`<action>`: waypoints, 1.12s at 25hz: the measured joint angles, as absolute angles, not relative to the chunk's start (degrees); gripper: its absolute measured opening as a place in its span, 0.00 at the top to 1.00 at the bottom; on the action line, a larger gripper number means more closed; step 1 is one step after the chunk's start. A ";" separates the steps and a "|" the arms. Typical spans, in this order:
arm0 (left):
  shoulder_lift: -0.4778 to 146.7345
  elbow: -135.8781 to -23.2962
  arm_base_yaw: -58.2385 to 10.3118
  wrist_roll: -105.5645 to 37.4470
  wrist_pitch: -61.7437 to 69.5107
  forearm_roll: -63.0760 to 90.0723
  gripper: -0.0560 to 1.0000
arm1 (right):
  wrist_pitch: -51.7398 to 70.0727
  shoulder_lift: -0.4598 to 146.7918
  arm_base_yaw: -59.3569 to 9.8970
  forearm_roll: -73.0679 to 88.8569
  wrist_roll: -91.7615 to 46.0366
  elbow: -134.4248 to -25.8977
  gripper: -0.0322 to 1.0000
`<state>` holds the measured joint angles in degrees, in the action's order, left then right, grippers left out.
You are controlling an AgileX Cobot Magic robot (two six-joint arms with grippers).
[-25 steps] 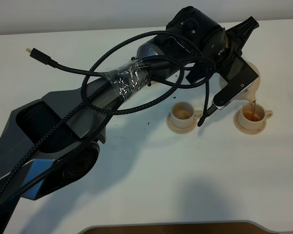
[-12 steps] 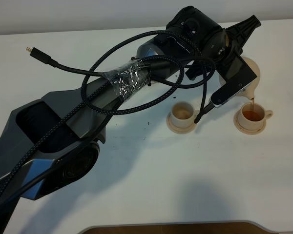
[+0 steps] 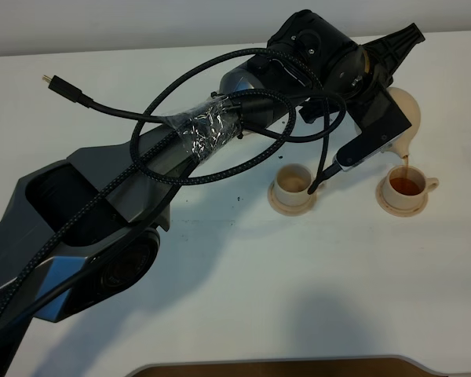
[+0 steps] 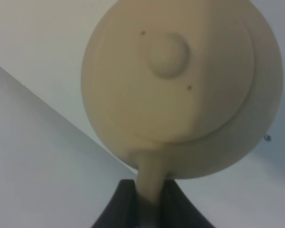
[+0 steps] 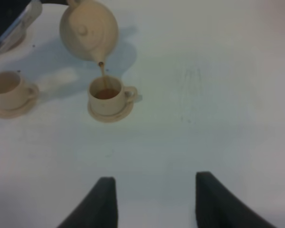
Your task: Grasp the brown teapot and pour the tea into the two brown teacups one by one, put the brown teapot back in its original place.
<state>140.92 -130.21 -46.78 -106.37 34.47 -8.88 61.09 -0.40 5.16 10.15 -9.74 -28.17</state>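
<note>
The brown teapot hangs tilted over the right one of the two brown teacups, and a thin stream of tea falls from its spout into that cup. That cup holds brown tea and stands on its saucer. The other teacup stands on its saucer to the left, with no tea showing in it. My left gripper is shut on the teapot's loop handle, seen from behind the lid knob. My right gripper is open and holds nothing, high over bare table well short of the cups.
My left arm reaches across the white table with looped black cables; one cable end dangles beside the left teacup. A round saucer edge shows under the arm behind that cup.
The teapot has shifted slightly up and back while still pouring. The stream has thinned, and the dangling cable end has swung a little toward the left cup.
</note>
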 joint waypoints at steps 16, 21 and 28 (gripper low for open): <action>140.92 -130.21 -46.83 -110.63 32.61 -8.54 0.85 | 61.09 -0.40 5.16 10.15 -9.74 -28.17 0.58; 140.92 -130.21 -47.08 -111.52 32.35 -8.54 0.85 | 61.09 -0.40 5.16 10.15 -9.74 -28.17 0.58; 140.92 -130.21 -47.18 -112.42 32.02 -8.54 0.85 | 61.09 -0.40 5.16 10.15 -9.74 -28.17 0.58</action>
<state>140.92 -130.21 -47.18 -112.42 32.02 -8.54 61.09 -0.40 5.16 10.15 -9.74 -28.17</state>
